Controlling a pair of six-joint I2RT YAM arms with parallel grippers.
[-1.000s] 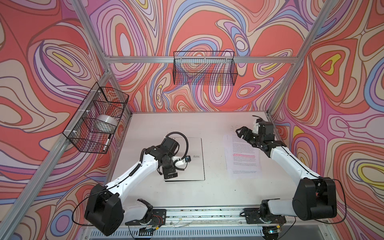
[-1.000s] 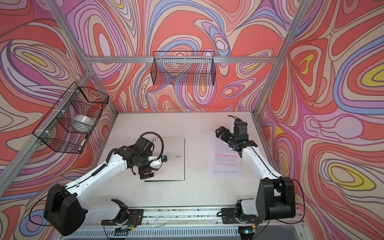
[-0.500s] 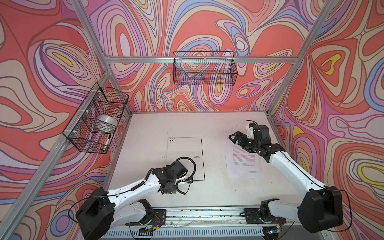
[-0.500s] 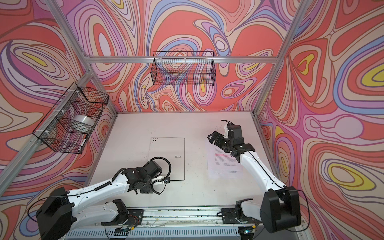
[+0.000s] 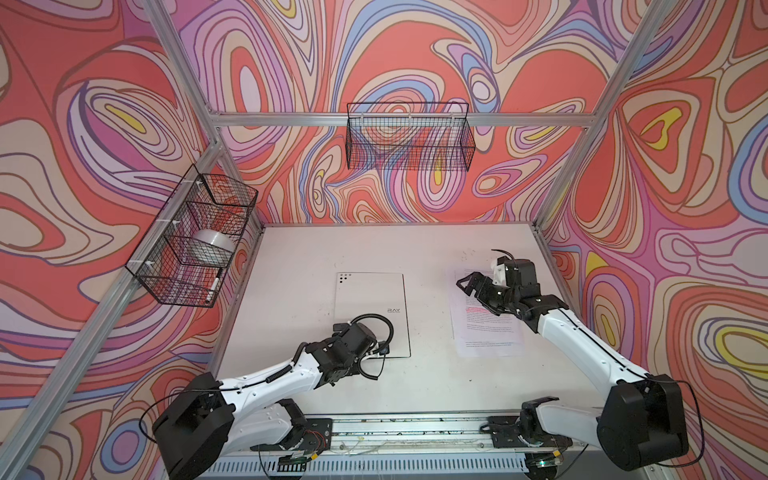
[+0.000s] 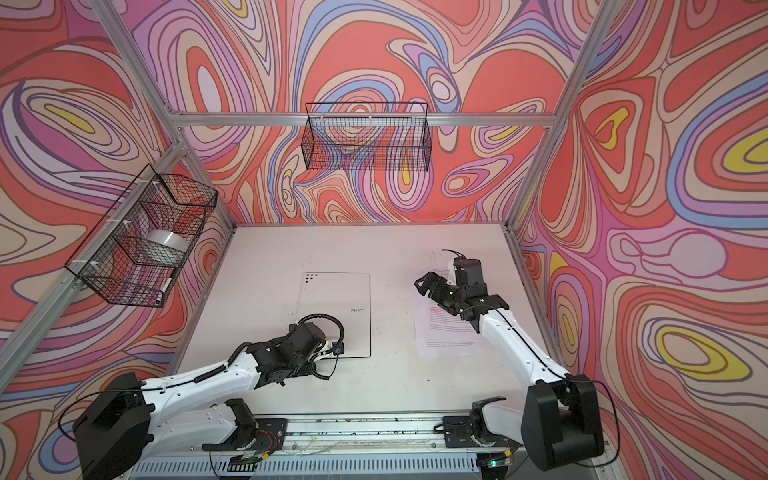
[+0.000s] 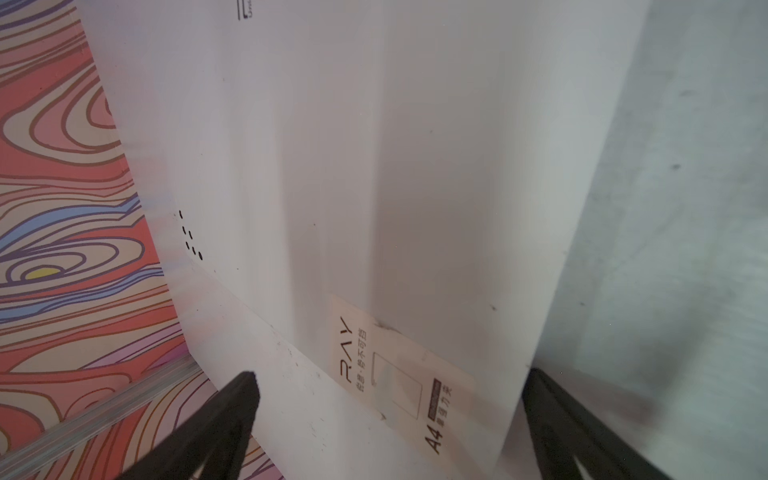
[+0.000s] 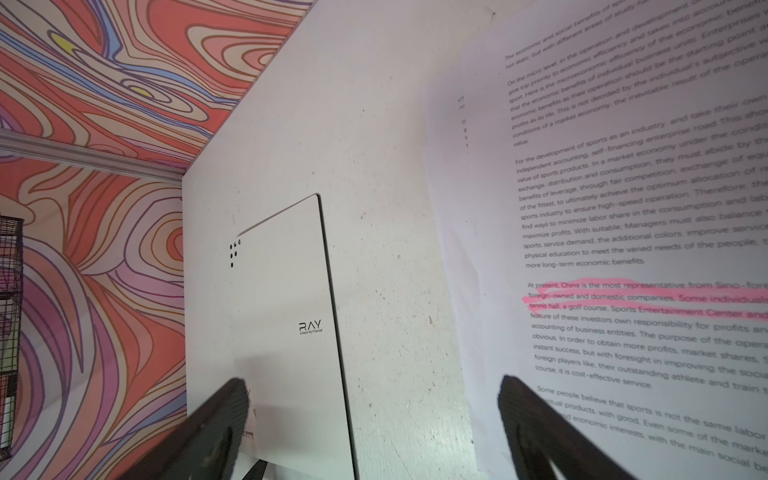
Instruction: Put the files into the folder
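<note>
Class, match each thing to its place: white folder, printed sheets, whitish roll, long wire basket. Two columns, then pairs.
1 flat white RAY-logo folder
2 white printed paper sheets with pink band
3 whitish round roll
4 long black wire basket

A hung on the back wall rail
B closed, mid white table
C inside the side-wall wire basket
D flat, right of the folder

Pairs: 1-B, 2-D, 3-C, 4-A
</note>
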